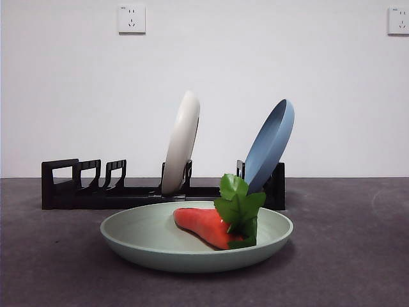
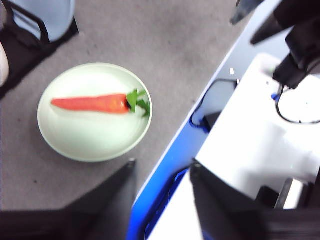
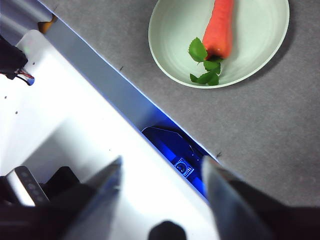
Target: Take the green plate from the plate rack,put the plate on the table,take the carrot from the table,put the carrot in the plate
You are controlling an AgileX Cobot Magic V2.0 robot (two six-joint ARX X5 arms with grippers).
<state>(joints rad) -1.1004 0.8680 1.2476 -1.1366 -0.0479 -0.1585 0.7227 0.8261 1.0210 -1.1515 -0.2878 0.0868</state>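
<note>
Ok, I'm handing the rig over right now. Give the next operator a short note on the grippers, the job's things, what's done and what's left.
Left gripper: open, empty, pulled back over the table's edge.
Right gripper: open, empty, also back at the edge.
Green plate lies flat on the table, in front of the plate rack.
Carrot lies in the plate.
Done: both placements.
Left: nothing visible.

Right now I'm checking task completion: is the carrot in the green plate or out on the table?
In. The carrot lies wholly inside the green plate, leaves against its rim, in all three views.
</note>
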